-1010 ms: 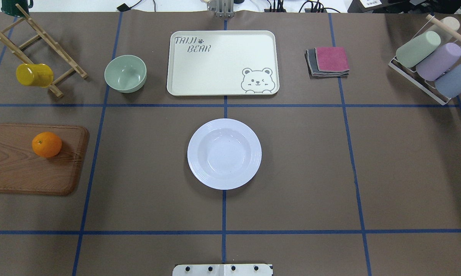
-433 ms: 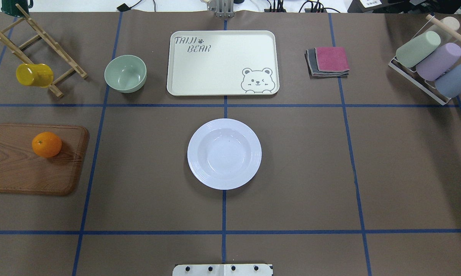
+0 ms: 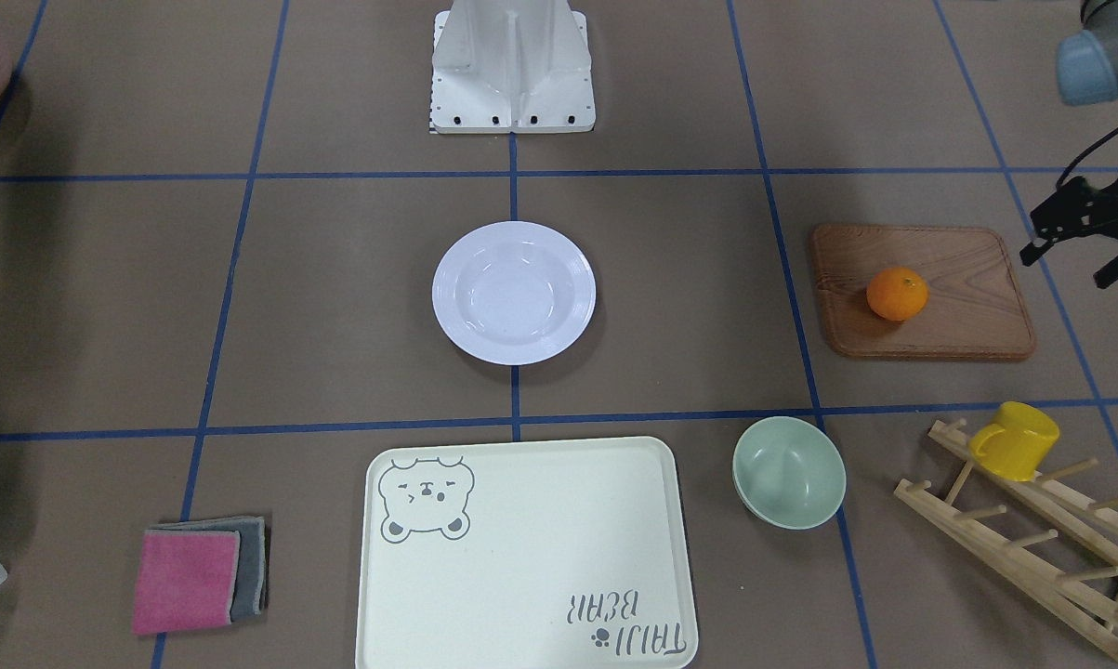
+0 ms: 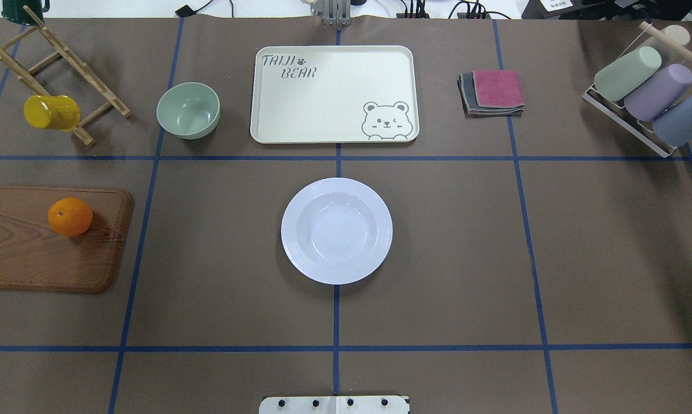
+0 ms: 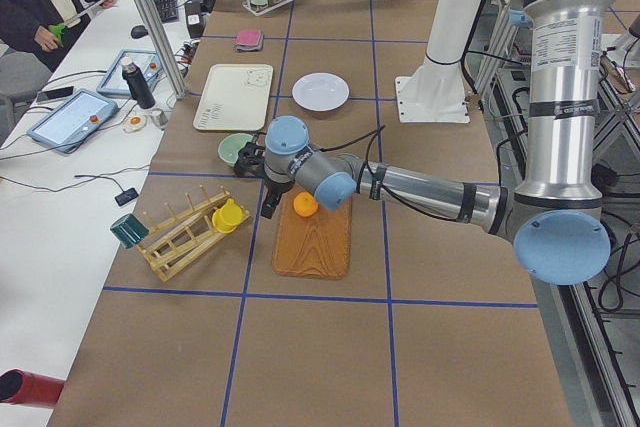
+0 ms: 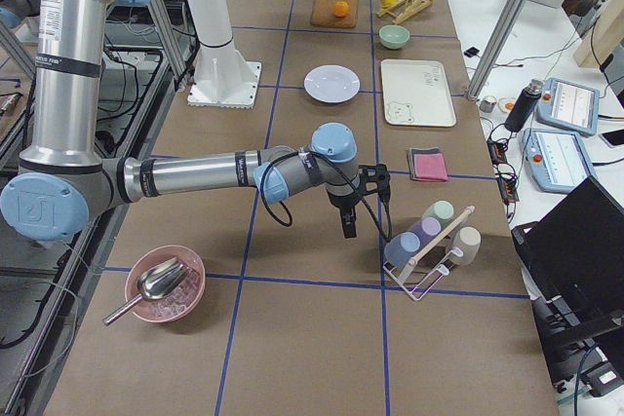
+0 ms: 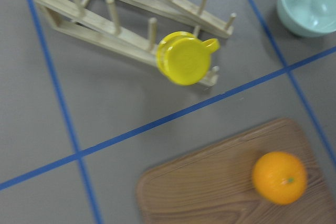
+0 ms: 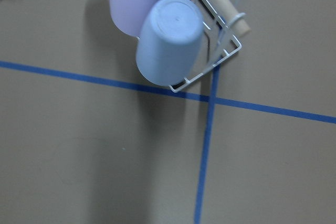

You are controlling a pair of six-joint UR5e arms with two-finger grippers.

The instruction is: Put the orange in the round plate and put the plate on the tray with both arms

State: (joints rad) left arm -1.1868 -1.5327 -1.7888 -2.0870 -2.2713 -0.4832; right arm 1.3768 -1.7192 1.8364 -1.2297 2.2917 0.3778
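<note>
Brown paper with a grid of blue tape lines covers the long table [image 4: 219, 259]. The small round bright orange [image 4: 70, 217] sits on a brown wooden cutting board [image 4: 35, 259] on the robot's left side of the table, nearer the board's far edge. The round glossy white deep plate [image 4: 336, 230] lies empty at the middle of the table, well apart from the orange. Beyond it is the large cream rectangular tray [image 4: 334, 92] with a grey bear face and "TAIJI BEAR" lettering, also empty.

The black left gripper [image 3: 1066, 268] hangs in the air just beside the board's outer end, its jaws apart, clear of the orange. The black right gripper [image 6: 368, 226] hangs over the table near a white wire rack of pastel cups [image 6: 424, 241]; it shows only in the side view, its jaws apart and empty.

A pale green bowl [image 4: 188, 110] stands just beside the tray on the robot's left, a yellow mug [image 4: 51, 112] hangs on a wooden peg rack [image 4: 75, 75], and folded pink and grey cloths [image 4: 492, 92] lie on the tray's other side.
</note>
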